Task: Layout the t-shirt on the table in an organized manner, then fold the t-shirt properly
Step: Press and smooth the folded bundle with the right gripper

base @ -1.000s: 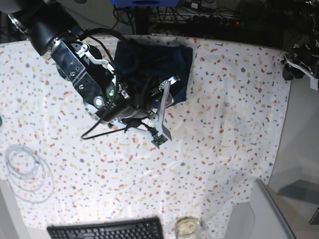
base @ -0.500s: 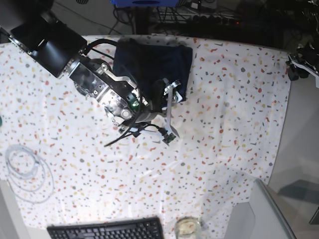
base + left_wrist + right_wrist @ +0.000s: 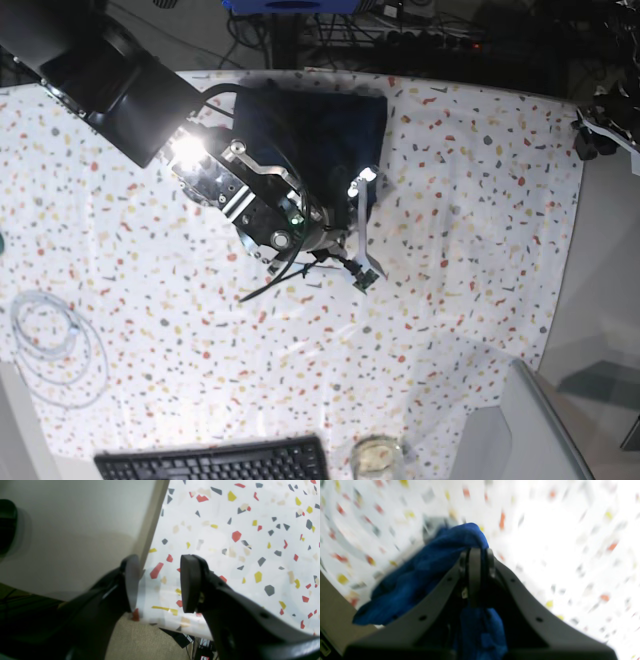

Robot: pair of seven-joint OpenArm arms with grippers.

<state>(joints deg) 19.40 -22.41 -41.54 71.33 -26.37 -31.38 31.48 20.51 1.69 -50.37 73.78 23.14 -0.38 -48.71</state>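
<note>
Near the middle of the base view, the right gripper [image 3: 476,555] is clenched on a fold of the dark blue t-shirt [image 3: 320,130], its arm reaching over the speckled surface [image 3: 470,250]. The t-shirt lies bunched near the far edge of the surface, its near edge pinched between the closed jaws. At the far right, the left gripper [image 3: 160,585] hangs over the surface's edge, jaws parted and holding nothing.
</note>
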